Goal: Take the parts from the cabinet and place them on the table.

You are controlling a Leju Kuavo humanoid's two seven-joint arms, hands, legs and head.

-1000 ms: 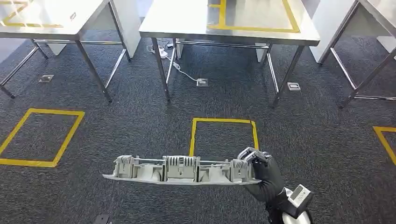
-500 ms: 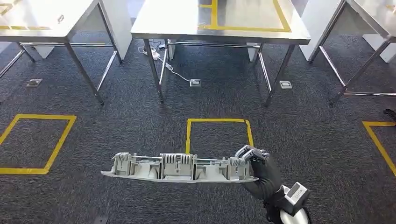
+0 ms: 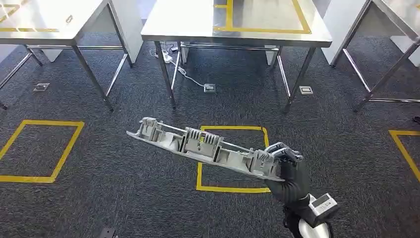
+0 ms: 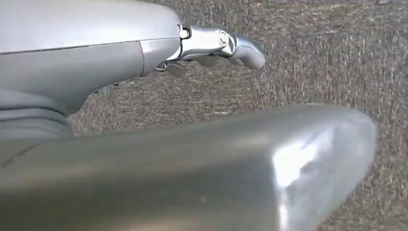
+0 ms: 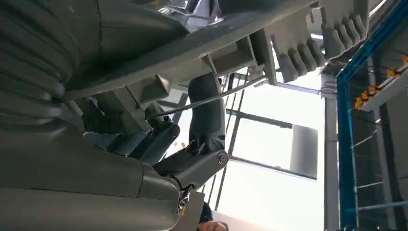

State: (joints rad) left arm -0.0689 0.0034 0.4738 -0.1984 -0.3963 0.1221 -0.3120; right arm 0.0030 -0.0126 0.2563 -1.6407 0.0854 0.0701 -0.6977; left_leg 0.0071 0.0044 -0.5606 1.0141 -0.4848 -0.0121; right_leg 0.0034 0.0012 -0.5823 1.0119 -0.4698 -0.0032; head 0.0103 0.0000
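Note:
A long grey plastic part (image 3: pixel 203 147) with ribbed clips along its top hangs above the carpet. My right hand (image 3: pixel 287 168), in a black glove, grips its right end. The part slants away from the hand toward the far left, its free end the farther one. In the right wrist view the same part (image 5: pixel 269 33) runs across my dark fingers (image 5: pixel 207 110), which wrap around it. The steel table (image 3: pixel 198 29) with a yellow tape rectangle stands straight ahead. My left hand (image 4: pixel 211 43) hangs over the carpet with a finger stretched out and nothing in it.
Another steel table (image 3: pixel 44 25) stands at the far left and a third (image 3: pixel 401 15) at the far right. Yellow tape squares (image 3: pixel 233 189) (image 3: pixel 29 179) mark the dark carpet. A white cable (image 3: pixel 190 77) and floor sockets lie under the middle table.
The part was level and crosswise; now its free end has swung up and away, so it slants. My right hand has shifted slightly right. The view has also moved a little.

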